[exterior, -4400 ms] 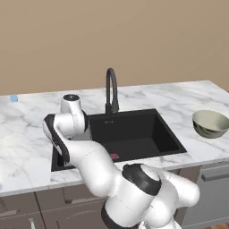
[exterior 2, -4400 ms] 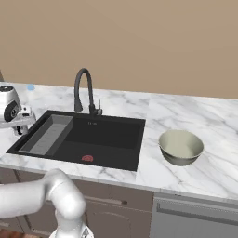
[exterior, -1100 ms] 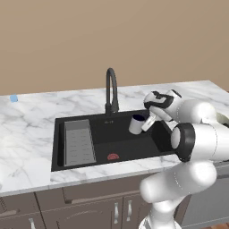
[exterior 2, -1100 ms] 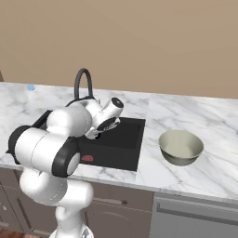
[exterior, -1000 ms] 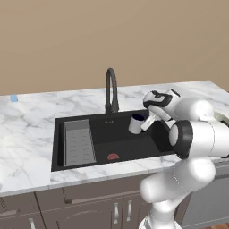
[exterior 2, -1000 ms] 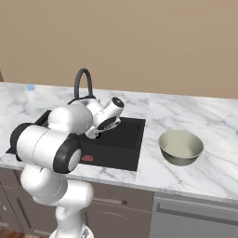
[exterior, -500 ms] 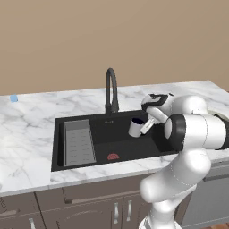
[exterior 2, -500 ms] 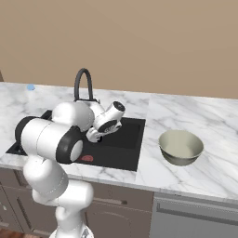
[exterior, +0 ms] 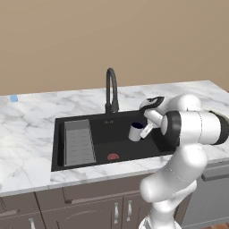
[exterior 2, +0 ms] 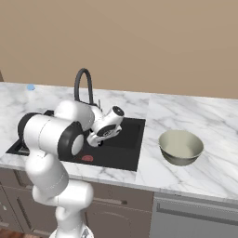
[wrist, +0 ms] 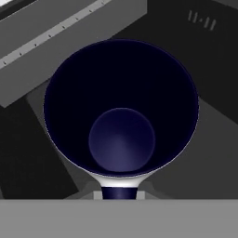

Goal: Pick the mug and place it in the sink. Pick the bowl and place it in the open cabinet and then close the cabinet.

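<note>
A black sink (exterior: 89, 154) with a grey drain tray (exterior: 78, 142) and tall faucet (exterior: 111, 89) sits in a marble counter (exterior: 31, 134). The claw (exterior: 144, 131) is clenched on the mug (exterior: 136, 131), hanging it over the basin. Right of the sink rests the bowl (exterior 2: 181, 147). Since half a second ago, the mug has sunk slightly lower.

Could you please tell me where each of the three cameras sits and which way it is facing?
Left base view: behind-left, facing the large black rectangular sink; white arm lower right, gripper holding the small white-grey mug.
Right base view: behind-right, same sink, pale cream-green bowl; arm lower left.
Hand view: looks into the mug.
Shared: sink.
</note>
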Robot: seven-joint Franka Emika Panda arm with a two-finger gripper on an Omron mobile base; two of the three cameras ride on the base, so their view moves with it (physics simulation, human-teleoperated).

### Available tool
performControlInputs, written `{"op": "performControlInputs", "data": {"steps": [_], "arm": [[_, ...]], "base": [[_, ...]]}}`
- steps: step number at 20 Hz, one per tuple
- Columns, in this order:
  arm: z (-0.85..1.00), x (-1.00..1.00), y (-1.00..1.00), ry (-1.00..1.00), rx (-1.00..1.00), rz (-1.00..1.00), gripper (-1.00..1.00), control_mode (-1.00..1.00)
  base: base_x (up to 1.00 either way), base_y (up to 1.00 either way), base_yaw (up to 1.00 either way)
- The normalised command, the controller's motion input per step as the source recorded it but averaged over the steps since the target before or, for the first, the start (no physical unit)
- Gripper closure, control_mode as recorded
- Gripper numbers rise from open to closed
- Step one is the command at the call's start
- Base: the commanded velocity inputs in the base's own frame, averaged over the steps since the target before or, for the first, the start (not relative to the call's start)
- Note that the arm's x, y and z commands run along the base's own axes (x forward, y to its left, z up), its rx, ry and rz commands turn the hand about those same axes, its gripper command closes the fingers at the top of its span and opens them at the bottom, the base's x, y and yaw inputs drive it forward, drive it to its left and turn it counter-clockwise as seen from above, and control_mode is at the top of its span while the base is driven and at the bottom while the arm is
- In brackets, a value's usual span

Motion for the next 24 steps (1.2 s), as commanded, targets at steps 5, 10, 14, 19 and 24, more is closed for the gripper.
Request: {"op": "performControlInputs", "data": {"steps": [5, 10, 14, 19, 24], "arm": [[-0.22, 0.01, 0.0, 0.0, -0.04, 0.0, 1.0, -1.0], [-0.3, 0.0, 0.0, -0.01, -0.03, 0.0, 1.0, -1.0], [-0.29, 0.0, 0.0, -0.05, -0.06, -0.01, 1.0, -1.0], [-0.3, 0.02, 0.0, -0.01, -0.03, -0.05, 1.0, -1.0], [-0.22, 0.14, 0.0, 0.0, 0.0, -0.1, 1.0, -1.0]], "base": [[0.0, 0.0, 0.0], [0.0, 0.0, 0.0], [0.0, 0.0, 0.0], [0.0, 0.0, 0.0], [0.0, 0.0, 0.0]]}}
